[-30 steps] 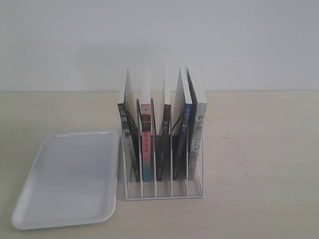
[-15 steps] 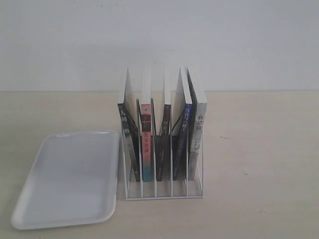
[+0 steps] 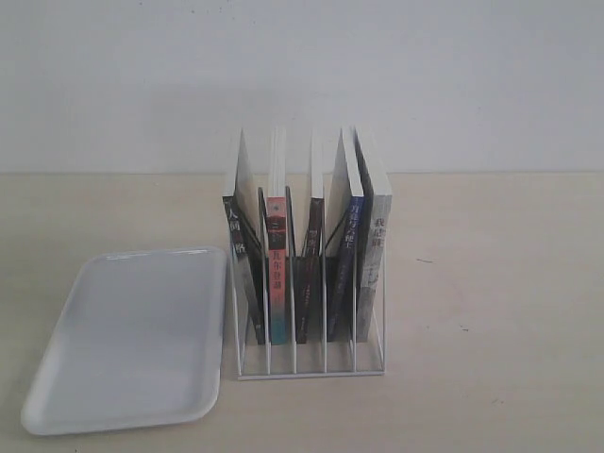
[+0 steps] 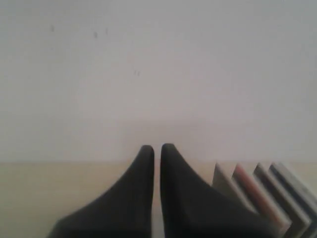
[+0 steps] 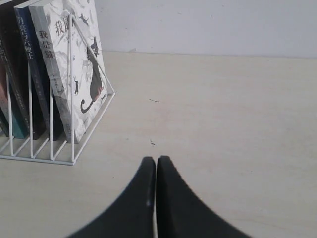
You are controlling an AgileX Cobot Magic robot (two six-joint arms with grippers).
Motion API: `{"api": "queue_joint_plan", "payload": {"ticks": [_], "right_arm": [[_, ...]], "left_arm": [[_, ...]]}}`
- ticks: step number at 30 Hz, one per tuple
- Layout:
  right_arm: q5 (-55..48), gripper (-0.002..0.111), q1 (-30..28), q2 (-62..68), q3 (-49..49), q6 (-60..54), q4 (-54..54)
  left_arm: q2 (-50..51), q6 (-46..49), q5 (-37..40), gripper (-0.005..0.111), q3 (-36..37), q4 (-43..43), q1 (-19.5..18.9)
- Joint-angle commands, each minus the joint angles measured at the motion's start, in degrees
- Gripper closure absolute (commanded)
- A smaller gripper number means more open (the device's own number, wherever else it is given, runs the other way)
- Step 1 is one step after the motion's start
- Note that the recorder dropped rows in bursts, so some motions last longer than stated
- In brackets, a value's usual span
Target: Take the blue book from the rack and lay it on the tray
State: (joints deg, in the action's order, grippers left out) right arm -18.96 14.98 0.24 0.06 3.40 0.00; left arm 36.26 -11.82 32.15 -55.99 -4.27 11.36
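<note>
Upright in the rack (image 3: 311, 375), the thin blue book (image 3: 345, 255) seems light and bendy, best pinched at its top; left hand (image 4: 157, 148) and right hand (image 5: 156, 161) are closed, empty.

The left gripper (image 4: 156, 150) has matte black fingers (image 4: 131, 198), broad-based and tapering to rounded tips. The right gripper (image 5: 156, 161) looks alike, black and smoothly curved.

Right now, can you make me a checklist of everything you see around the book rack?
Surface: pale wooden table.
Job's things: blue book upright in the rack, fourth slot from the left; tray flat beside the rack, nothing on it.
Clutter: four other books in the rack.
Grippers: left gripper shut, empty; right gripper shut, empty.
Cables: nothing seen.
Surroundings: plain white wall.
</note>
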Motion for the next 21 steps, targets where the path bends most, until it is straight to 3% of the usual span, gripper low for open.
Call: {"api": "queue_joint_plan", "payload": {"ticks": [1, 6, 11, 21], "right_arm": [[0.54, 0.108, -0.17, -0.24, -0.06, -0.28, 0.0], [0.54, 0.108, -0.17, -0.24, -0.06, -0.28, 0.0], [0.54, 0.108, -0.17, -0.24, -0.06, -0.28, 0.0], [0.54, 0.108, -0.17, -0.24, -0.06, -0.28, 0.0]], "left_arm": [[15.16, 8.18, 19.95, 0.103, -12.44, 1.47, -0.18], [29.86, 10.66, 31.97, 0.103, -20.08, 1.52, -0.18], [38.29, 13.77, 33.33, 0.103, -20.1, 8.18, 0.59], [43.3, 11.44, 12.86, 0.103, -16.35, 14.74, 9.0]]}}
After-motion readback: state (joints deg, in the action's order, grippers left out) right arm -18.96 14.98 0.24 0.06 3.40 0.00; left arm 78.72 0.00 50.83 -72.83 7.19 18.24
